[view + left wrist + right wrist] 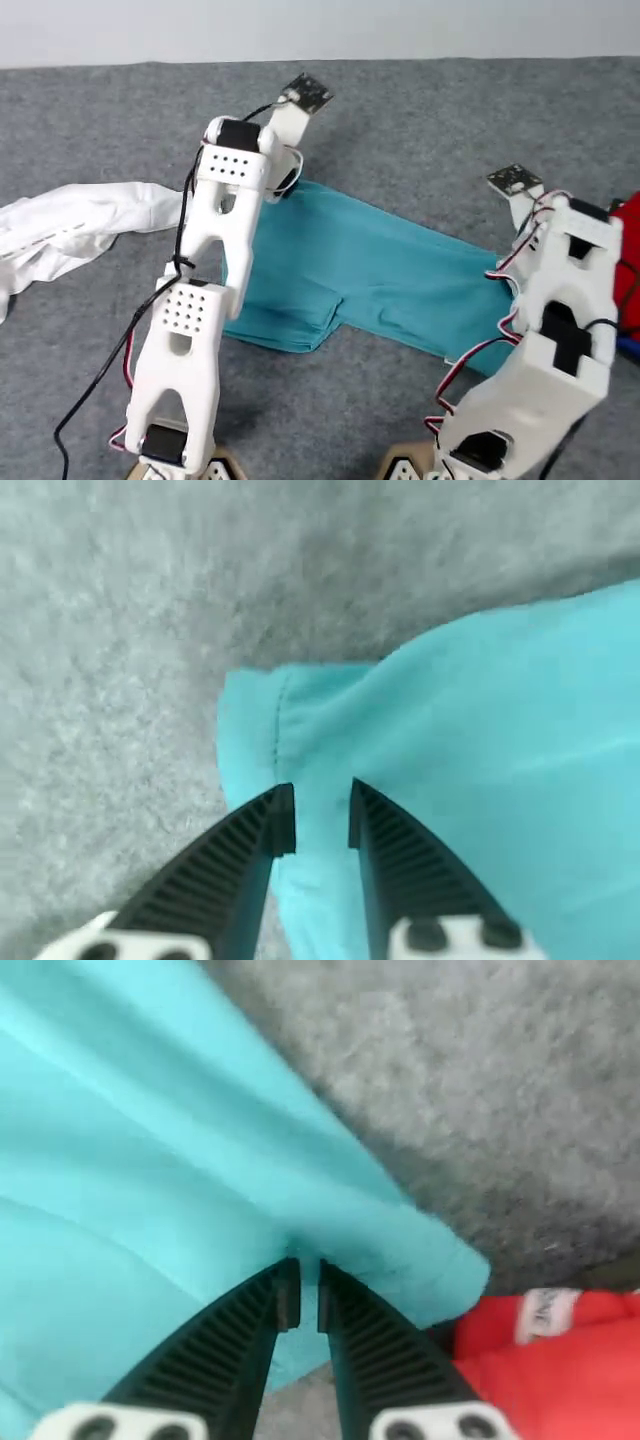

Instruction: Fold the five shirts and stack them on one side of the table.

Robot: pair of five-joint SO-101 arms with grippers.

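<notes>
Evidently we are early: from above, the teal shirt (pixel 380 270) lies spread in the middle of the table (pixel 420 110), its long axis running far-left to near-right, while a white shirt (pixel 70 225) at the left edge and a red shirt (pixel 632 260) at the right edge lie loose, nothing stacked. At the left wrist, our left gripper (pixel 322 815) hovers over its far corner, jaws a narrow gap apart and holding nothing. At the right wrist, our right gripper (pixel 308 1290) is almost closed, holding nothing just over its right end.
</notes>
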